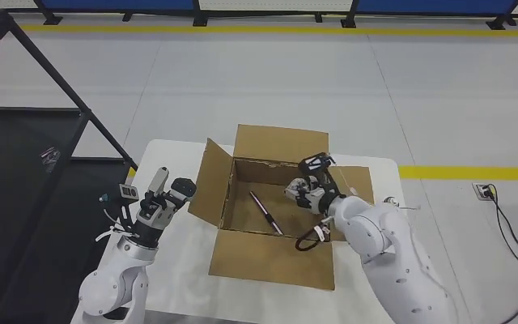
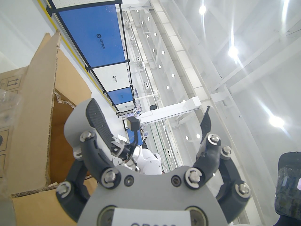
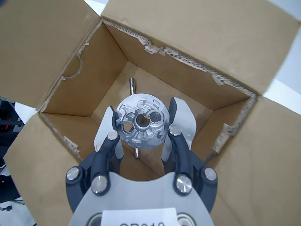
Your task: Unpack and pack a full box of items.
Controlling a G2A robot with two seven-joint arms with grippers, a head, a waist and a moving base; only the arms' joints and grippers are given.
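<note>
- While the right gripper hangs over the open box, we see its fingers closed partway on a disc, one finger on each side of the rim.
- We make out the disc as grey metal with a hub hole in the middle and raised teeth on its face, which is turned toward the wrist camera.
- From the top view we place this gripper by the box's right wall, toward the far corner.
- We see a rod lying flat and aslant on the box floor, its middle hidden behind the disc in the right wrist view.
- We find the box on a white table, all four flaps folded outward.
- We see the left gripper pointing upward just beside the box's left flap, its jaws wide apart with nothing between them.
</note>
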